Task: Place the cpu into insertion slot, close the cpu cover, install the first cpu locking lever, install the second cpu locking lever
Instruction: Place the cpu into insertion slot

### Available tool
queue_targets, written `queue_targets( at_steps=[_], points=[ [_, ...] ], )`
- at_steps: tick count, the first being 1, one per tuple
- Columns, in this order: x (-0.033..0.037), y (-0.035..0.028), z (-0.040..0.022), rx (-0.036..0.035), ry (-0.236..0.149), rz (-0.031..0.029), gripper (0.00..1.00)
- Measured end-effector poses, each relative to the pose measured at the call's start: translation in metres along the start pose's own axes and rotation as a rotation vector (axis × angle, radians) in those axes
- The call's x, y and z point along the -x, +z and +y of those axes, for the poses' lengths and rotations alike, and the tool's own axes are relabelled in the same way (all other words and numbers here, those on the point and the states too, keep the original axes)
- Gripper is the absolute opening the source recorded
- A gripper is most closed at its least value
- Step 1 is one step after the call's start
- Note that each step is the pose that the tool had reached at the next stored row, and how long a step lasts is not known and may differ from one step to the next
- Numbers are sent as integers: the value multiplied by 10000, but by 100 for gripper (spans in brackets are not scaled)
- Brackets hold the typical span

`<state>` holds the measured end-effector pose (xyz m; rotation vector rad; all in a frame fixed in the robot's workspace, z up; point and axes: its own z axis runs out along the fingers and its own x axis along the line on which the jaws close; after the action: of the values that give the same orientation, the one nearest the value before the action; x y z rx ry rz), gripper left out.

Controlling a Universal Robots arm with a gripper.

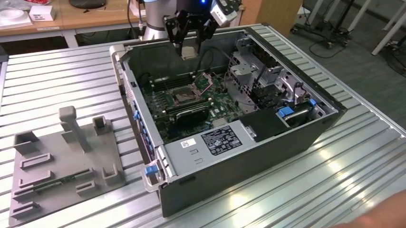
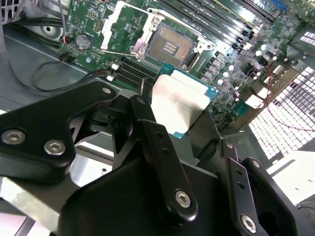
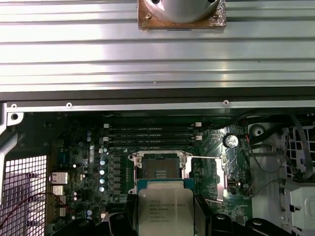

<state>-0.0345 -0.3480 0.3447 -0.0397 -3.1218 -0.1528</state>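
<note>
My gripper hangs over the open computer case, shut on the cpu, a pale flat square chip. In both wrist views the cpu sits between the black fingers, held in the air above the green board. The insertion slot lies bare just ahead of the chip, dark centre showing inside its silvery rim. In the exterior view the slot is well below the gripper. The cpu cover is swung open beside the slot. A thin wire lever stands out from the slot's side.
Long black memory slots run beside the socket. A metal drive cage and cables crowd one side of the case. The case wall rises around the board. A grey fixture plate lies on the ribbed table at the exterior view's left.
</note>
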Motion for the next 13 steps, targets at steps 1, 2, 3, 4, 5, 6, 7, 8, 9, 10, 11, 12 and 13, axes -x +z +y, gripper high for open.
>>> queue_targets(
  at_steps=[1, 2, 3, 4, 5, 6, 7, 8, 9, 10, 11, 12, 13],
  points=[
    [0, 2, 0, -1, -2, -26, 54],
    [0, 4, 0, 0, -4, -48, 54],
    [0, 4, 0, 1, -7, -66, 54],
    [0, 4, 0, 1, -7, -68, 54],
    [0, 4, 0, 2, -8, -71, 54],
    [0, 4, 0, 1, -8, -74, 54],
    [0, 4, 0, 1, -7, -76, 54],
    [0, 4, 0, 1, -8, -79, 54],
    [0, 4, 0, 1, -8, -81, 54],
    [0, 4, 0, 2, -8, -84, 54],
    [0, 4, 0, 1, -8, -86, 54],
    [0, 4, -1, 1, -9, -87, 54],
    [0, 11, -2, 3, -9, -88, 54]
  ],
)
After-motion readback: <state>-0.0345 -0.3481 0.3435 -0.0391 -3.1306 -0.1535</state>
